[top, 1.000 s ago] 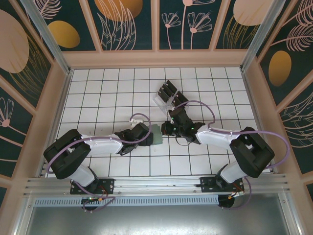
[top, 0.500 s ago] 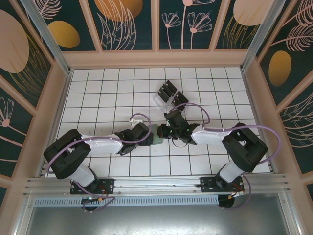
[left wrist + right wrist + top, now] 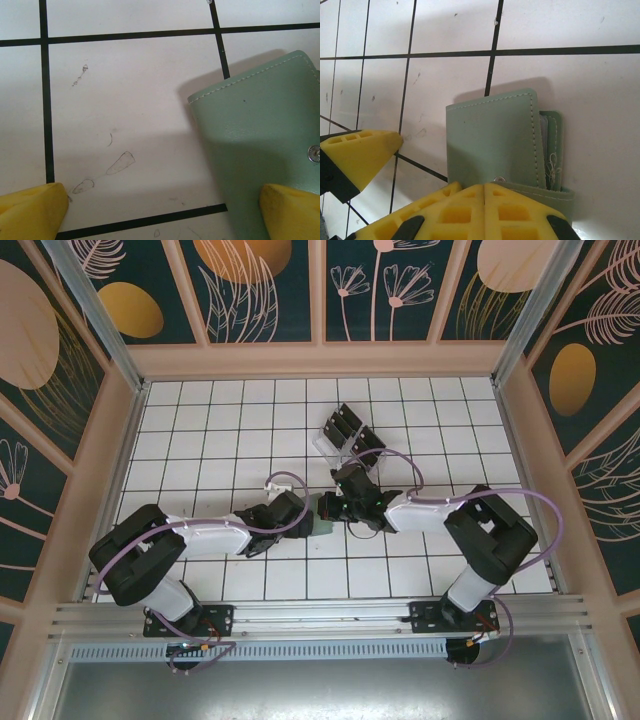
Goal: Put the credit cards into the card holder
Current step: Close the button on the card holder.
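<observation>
1. Top external view: the small flat sage-green leather-look card holder (image 3: 323,518) lies on the white tiled table (image 3: 220,420), near its middle, between the two arms' ends.
2. The left gripper (image 3: 306,517) reaches in from the left and the right gripper (image 3: 336,508) from the right. Both meet at the card holder.
3. A clear plastic slotted rack (image 3: 330,445) stands just behind the right gripper, with thin black rectangular credit cards (image 3: 347,424) upright in it, well off the holder.
4. Left wrist view: the left gripper (image 3: 160,212) stands wide apart and holds nothing. One yellow fingertip rests over bare tile at the left. The other overlaps the near corner of the card holder (image 3: 250,145) beside its metal snap (image 3: 314,153) (contact cannot be confirmed).
5. Right wrist view: the right gripper (image 3: 485,192) has its yellow fingers pressed together, clamping nothing, and its tips overlap the near edge of the card holder (image 3: 492,140).
6. The holder lies flat and folded, its inner pocket edge showing at the right side. Whether a card sits inside cannot be told.
</observation>
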